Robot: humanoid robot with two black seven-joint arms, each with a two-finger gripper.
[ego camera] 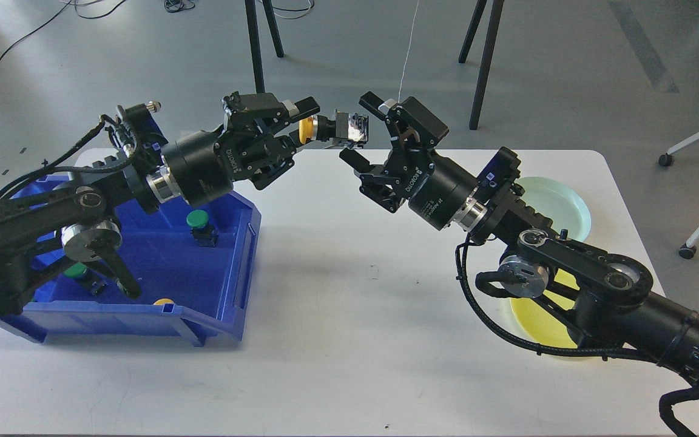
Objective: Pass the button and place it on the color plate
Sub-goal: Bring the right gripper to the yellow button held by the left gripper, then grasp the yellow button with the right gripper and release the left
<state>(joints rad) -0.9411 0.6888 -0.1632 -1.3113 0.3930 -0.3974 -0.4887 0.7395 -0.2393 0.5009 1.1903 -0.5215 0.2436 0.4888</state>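
My left gripper (pixel 304 125) is shut on a yellow button (pixel 308 129) and holds it in the air above the table's far edge, its black and silver body (pixel 347 128) pointing right. My right gripper (pixel 363 132) is open, with its two fingers just above and below the far end of that body. I cannot tell whether they touch it. A yellow plate (pixel 534 321) lies at the right, mostly hidden under my right arm. A pale green plate (pixel 559 206) lies behind it.
A blue bin (pixel 228 267) stands at the left of the white table (pixel 349 340). It holds two green buttons (pixel 197 219) and a yellow one (pixel 163 301) near its front wall. Stand legs, cables and a chair are on the floor beyond.
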